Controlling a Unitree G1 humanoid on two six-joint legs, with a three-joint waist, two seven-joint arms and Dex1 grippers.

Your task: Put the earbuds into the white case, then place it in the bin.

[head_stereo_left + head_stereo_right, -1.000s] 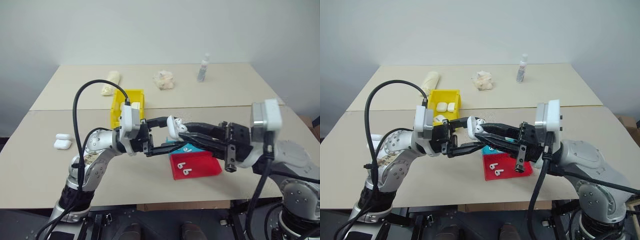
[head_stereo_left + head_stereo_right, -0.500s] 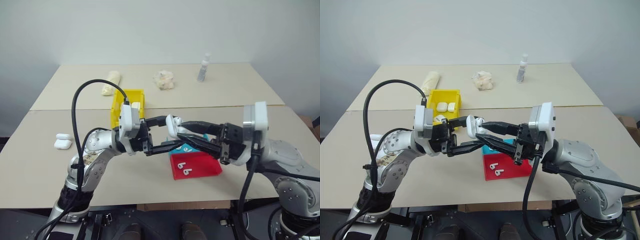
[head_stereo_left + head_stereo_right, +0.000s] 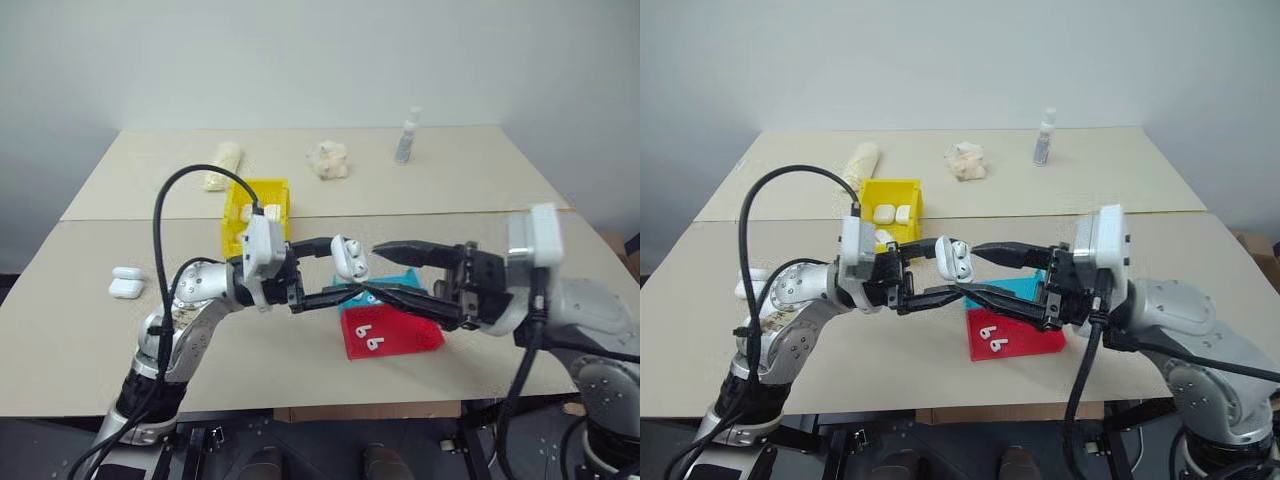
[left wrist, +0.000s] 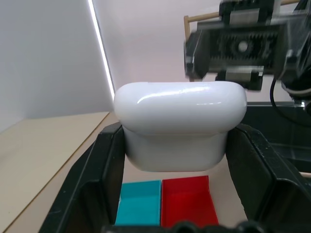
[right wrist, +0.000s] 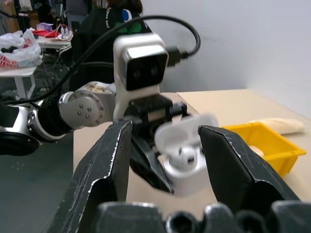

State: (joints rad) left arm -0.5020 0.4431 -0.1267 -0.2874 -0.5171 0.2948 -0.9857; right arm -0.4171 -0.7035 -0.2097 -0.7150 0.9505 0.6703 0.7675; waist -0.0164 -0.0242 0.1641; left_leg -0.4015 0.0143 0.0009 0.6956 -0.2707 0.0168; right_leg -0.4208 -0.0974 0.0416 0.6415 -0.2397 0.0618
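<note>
We see a beige table (image 3: 470, 180), two tops butted w/ a seam across the middle, plain pale wall behind; R wrist view shows a cluttered room bg w/ a dark-clothed person (image 5: 116, 19) at the back. The white case (image 3: 348, 257) is glossy, rounded, lid flipped open, held up above the table's near-middle, clamped between the fingers of the left gripper (image 3: 335, 272), which are closed on its body. Two earbuds sit inside the open case. The right gripper (image 3: 385, 270) faces it from the other side, fingers spread apart, tips just beside the case, not touching as far as we can tell. Below them, a red tray (image 3: 405, 335) near the front edge w/ two earbuds (image 3: 367, 338) lying in it, a blue tray (image 3: 395, 283) touching its far side. The bin (image 3: 890, 200), yellow, sits left of centre by the seam w/ white cases inside. Another white case on the table's left edge (image 3: 125, 283). Far half: a rolled cloth (image 3: 220, 165), a crumpled wad (image 3: 328, 158), a small bottle (image 3: 407, 135). Both arms cross over the trays, partly blocking them.
</note>
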